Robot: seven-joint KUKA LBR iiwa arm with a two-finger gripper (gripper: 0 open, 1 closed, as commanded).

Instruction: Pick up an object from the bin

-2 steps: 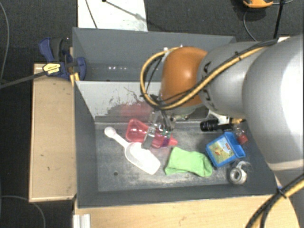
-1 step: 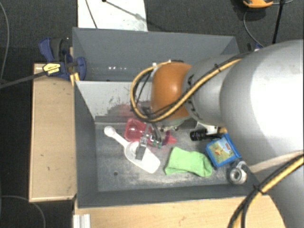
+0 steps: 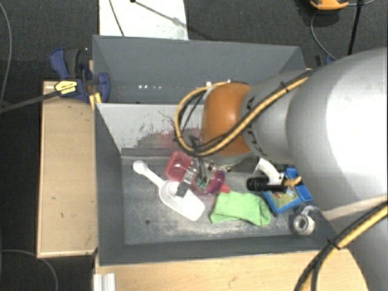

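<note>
My gripper (image 3: 194, 178) hangs low in the middle of the bin, under the arm's orange cover. It is right beside a pink see-through cup (image 3: 176, 165) and above the bowl end of a white plastic scoop (image 3: 180, 201), whose handle runs up to the left. A small magenta piece (image 3: 214, 183) lies just right of the gripper. Whether anything is in its grasp is hidden.
A crumpled green cloth (image 3: 240, 209) lies right of the scoop. Further right sit a blue flat thing (image 3: 290, 197) with a black-and-white bottle (image 3: 264, 180) on it and a metal ring piece (image 3: 302, 224). The arm covers the bin's right side.
</note>
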